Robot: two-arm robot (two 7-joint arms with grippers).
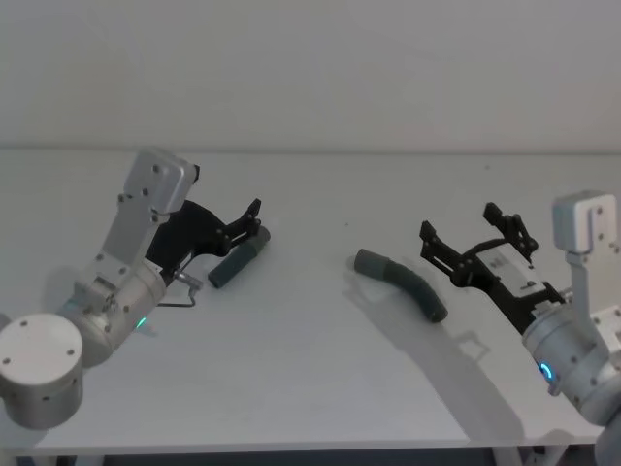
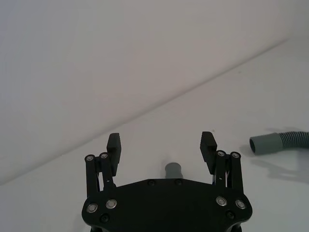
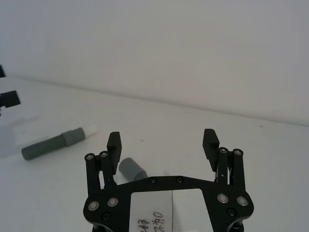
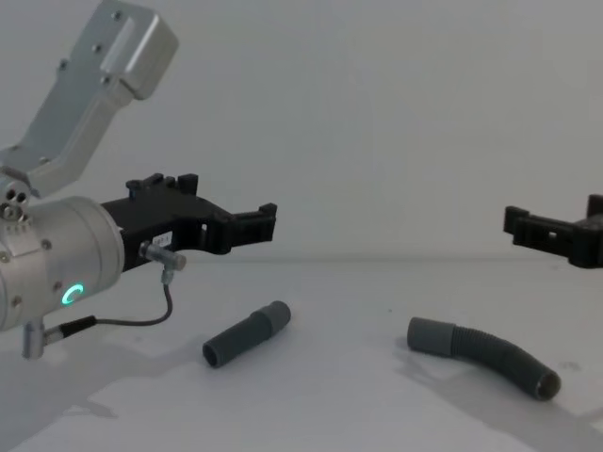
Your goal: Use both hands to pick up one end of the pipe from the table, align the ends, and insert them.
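While both pieces lie apart on the desk [image 1: 310,408], short straight hose [image 1: 239,260] seen left beneath the left hand [image 2: 161,141], fingers spread, curved hose [image 1: 403,282] seen right, near the right hand [image 3: 161,139], fingers likewise spread, both hands raised off the desk.

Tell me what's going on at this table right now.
A two-armed robot is setting up to join two hose pieces. The short straight piece and the longer curved piece both lie on the white table, apart from each other. The left gripper hangs open above the short piece, and the right gripper hangs open near the curved one. Neither holds anything, so no end is lifted or aligned yet.
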